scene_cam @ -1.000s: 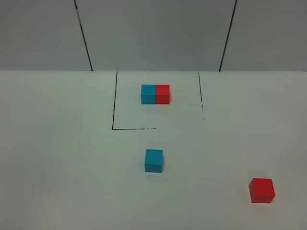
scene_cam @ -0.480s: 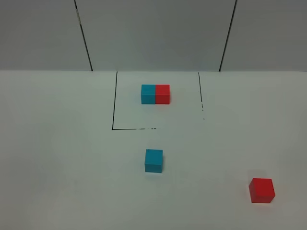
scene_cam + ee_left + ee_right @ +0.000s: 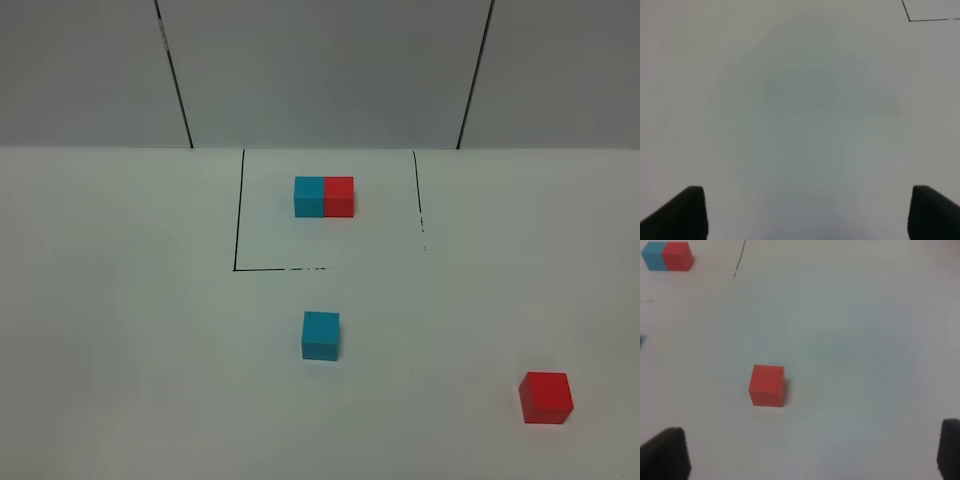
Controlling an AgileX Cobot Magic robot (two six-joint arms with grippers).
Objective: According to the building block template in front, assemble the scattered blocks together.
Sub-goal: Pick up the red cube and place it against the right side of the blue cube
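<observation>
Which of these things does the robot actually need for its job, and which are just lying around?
For the job: joined cyan-red template pair; loose cyan cube; loose red cube; left claw and right claw, both open.

Just there: black outline on the table; grey wall panels behind.

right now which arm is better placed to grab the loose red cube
Right. The loose red cube lies ahead of the open right tool, and on the right side of the table in the high view. The open left tool has no cube in its view.
</observation>
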